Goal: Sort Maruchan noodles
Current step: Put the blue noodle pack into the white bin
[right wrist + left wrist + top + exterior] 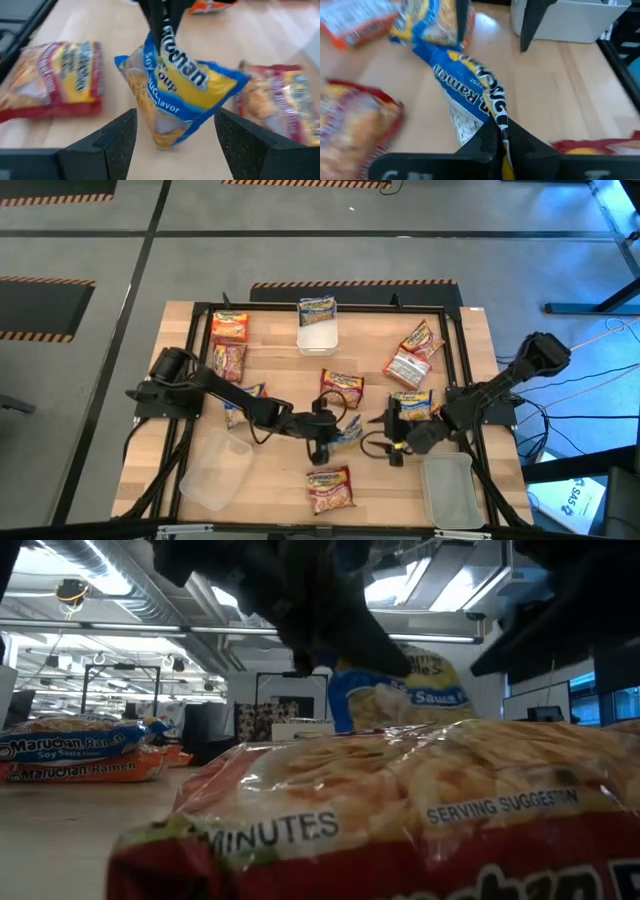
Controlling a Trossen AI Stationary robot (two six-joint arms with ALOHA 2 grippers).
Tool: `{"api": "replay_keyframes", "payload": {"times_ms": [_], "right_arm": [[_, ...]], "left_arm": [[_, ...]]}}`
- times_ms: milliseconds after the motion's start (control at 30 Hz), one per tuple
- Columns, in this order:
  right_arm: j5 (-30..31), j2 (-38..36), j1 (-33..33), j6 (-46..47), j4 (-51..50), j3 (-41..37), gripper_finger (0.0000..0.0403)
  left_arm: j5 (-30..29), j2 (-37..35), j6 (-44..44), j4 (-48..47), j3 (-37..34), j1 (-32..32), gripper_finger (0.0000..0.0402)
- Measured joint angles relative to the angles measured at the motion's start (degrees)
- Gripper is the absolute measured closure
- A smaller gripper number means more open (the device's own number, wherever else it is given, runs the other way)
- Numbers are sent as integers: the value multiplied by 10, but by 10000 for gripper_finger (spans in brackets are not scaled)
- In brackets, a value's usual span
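We find the left gripper [322,442] near table centre, its fingers [487,142] pressed together on the edge of a blue packet [470,90], which hangs tilted from that pinch. The right gripper [395,442] stands just beside it at three o'clock, fingers [117,142] parted and pointing at the same blue packet [175,95] without touching it.

Around the blue packet we note the following noodles. A red packet [330,488] lies flat at six o'clock, close to the near table edge. A second red packet [342,387] lies at twelve o'clock, near the grippers. Another blue packet [411,402] sits at two o'clock, just beside the right arm. Two more packets [414,355] lie farther out at one o'clock, overlapping. At ten o'clock a blue packet [243,402] lies partly under the left arm, with a red one [229,361] and an orange one [230,326] beyond it toward the far left corner.

One packet [316,308] rests in a white tub [318,336] at the far edge, twelve o'clock. A clear tub [215,470] sits at eight o'clock and another clear tub [447,490] at four o'clock, both by the near edge.

Open board remains between the red packet at six o'clock and each clear tub, and between the white tub and the packets on either side of it. The black frame [460,340] borders the working area.
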Motion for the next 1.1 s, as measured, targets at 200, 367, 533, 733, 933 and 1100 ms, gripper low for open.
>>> {"api": "replay_keyframes", "payload": {"times_ms": [200, 367, 533, 733, 933, 1100], "right_arm": [[-60, -41, -76, -48, -34, 0, 155], [-132, -44, -130, -70, -35, -20, 155], [-205, -48, -146, -66, 51, -81, 155], [-202, -48, -146, -64, 247, -156, 155], [-183, -48, -146, -45, 346, -186, 155], [-183, -48, -146, -33, 346, -186, 155]], "left_arm": [[-11, -20, 105, -8, 0, 10, 401], [-45, -29, 178, -7, 0, 14, 401], [-46, -36, 203, -6, 0, 21, 401], [-7, -36, 210, 12, 0, 28, 401], [-27, -36, 234, 35, 0, 29, 401], [-28, -36, 263, 64, 0, 29, 401]]}}
